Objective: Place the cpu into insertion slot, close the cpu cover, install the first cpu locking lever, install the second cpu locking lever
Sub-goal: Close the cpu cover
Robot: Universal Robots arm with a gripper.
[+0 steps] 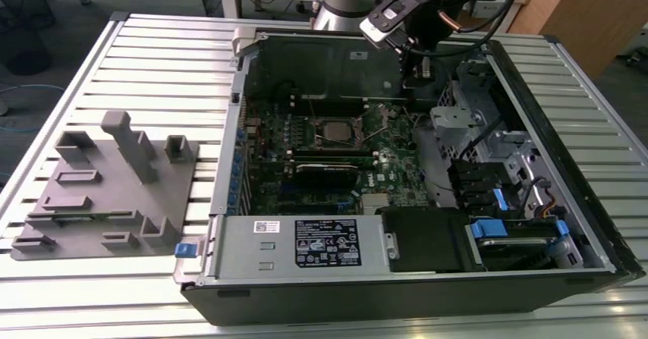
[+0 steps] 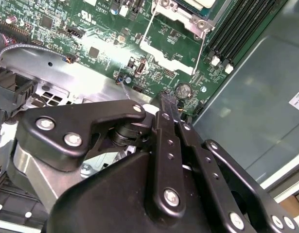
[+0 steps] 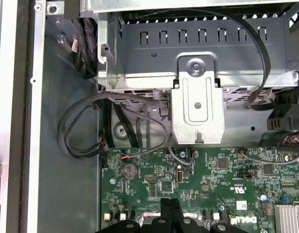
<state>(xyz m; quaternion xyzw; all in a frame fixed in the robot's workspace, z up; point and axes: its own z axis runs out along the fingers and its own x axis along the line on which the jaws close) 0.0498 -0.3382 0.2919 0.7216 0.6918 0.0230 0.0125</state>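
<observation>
The cpu [image 1: 332,130] shows its pale silver face in the insertion slot [image 1: 316,120] on the green board, in the middle of the open computer case. The silvery cpu cover [image 2: 181,14] frames it. Two thin wire locking levers [image 2: 146,30] stand out from the socket's sides; whether they are latched I cannot tell. My gripper [image 1: 423,72] hangs inside the case, to the exterior view's right of the socket and apart from it. Its black fingers [image 2: 164,109] are pressed together with nothing between them, over the board's edge near a coin battery [image 2: 183,90]. The fingertips [image 3: 167,206] also appear in the first wrist view.
A metal drive cage [image 3: 198,102] with black cables [image 3: 81,131] stands just beyond the gripper. A grey power-supply box [image 1: 299,244] fills the case's front. A small finned heatsink [image 1: 375,201] sits on the board. A grey fixture plate [image 1: 102,187] lies on the slatted table.
</observation>
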